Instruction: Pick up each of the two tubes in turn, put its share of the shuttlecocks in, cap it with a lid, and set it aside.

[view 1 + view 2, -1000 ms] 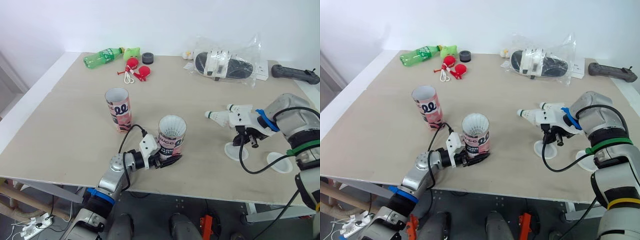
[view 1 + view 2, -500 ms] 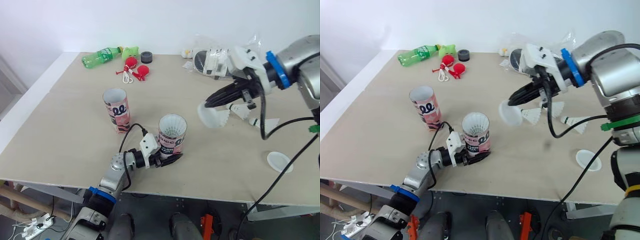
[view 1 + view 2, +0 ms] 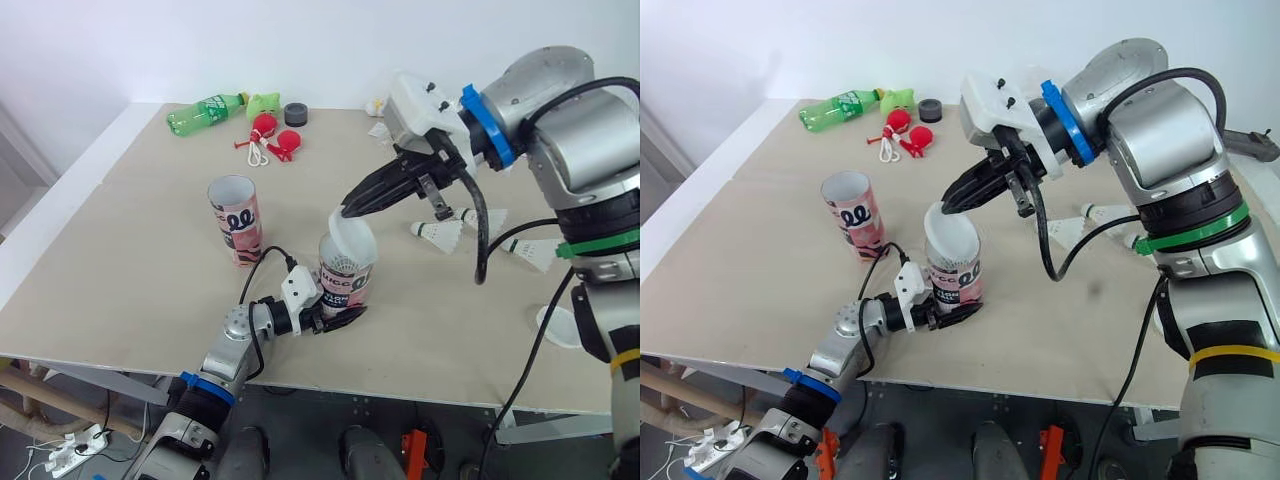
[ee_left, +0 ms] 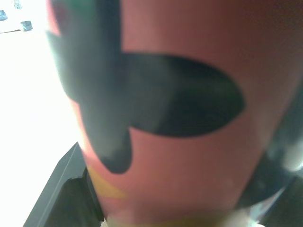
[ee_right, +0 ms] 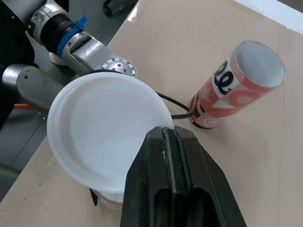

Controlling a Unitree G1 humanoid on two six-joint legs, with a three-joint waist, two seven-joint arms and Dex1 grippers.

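Swung across, the right gripper (image 3: 346,210) has brought the lid (image 3: 352,238), tilted, over the tube (image 3: 345,287), fingers pinching its rim. It is probably light, bendy plastic, best held there. The left gripper (image 3: 338,320) clamps the tube's base.

Pink-red with black-and-white lettering on the near tube (image 3: 348,283) and far tube (image 3: 237,222), translucent white for the lid (image 5: 102,125), white shuttlecocks (image 3: 441,234), green bottle (image 3: 203,113), beige table (image 3: 140,270).
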